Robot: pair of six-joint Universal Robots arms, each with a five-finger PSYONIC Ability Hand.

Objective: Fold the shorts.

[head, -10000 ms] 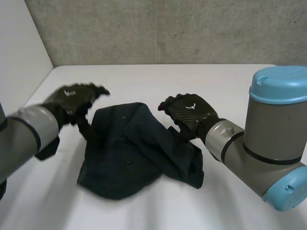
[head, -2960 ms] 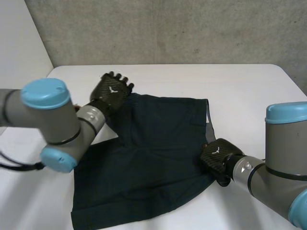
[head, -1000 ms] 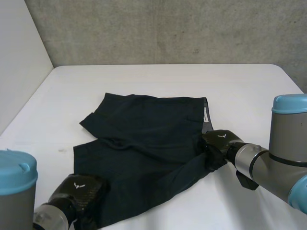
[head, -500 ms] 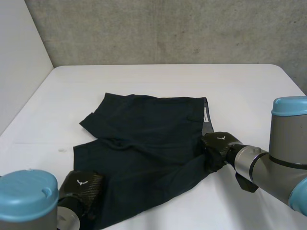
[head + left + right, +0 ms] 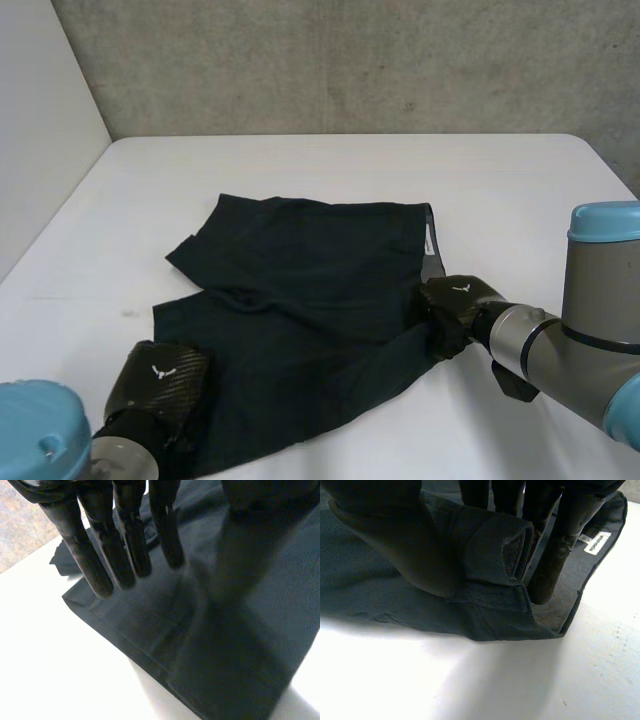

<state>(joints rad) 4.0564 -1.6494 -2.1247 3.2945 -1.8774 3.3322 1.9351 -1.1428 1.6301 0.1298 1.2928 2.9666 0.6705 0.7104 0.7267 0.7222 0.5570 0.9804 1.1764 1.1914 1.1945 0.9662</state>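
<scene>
Dark navy shorts (image 5: 310,290) lie spread on the white table (image 5: 500,180), waistband towards my right arm and legs towards my left. My left hand (image 5: 157,385) is at the near leg's hem corner. In its wrist view its fingers (image 5: 120,540) are straight and spread above the hem (image 5: 130,640), with the thumb set apart over the cloth. My right hand (image 5: 455,303) is at the near end of the waistband. There its thumb (image 5: 395,545) and fingers pinch a raised fold of waistband (image 5: 490,545).
A white label (image 5: 598,543) shows inside the open waistband beside my right fingers. A concrete wall (image 5: 350,60) stands behind the table's far edge, and a white side panel (image 5: 40,140) rises at the left. Bare table lies beyond and to the right of the shorts.
My left hand has come down onto the near leg's hem corner and its arm has swung lower left. The right hand keeps its pinch; the shorts have hardly moved.
</scene>
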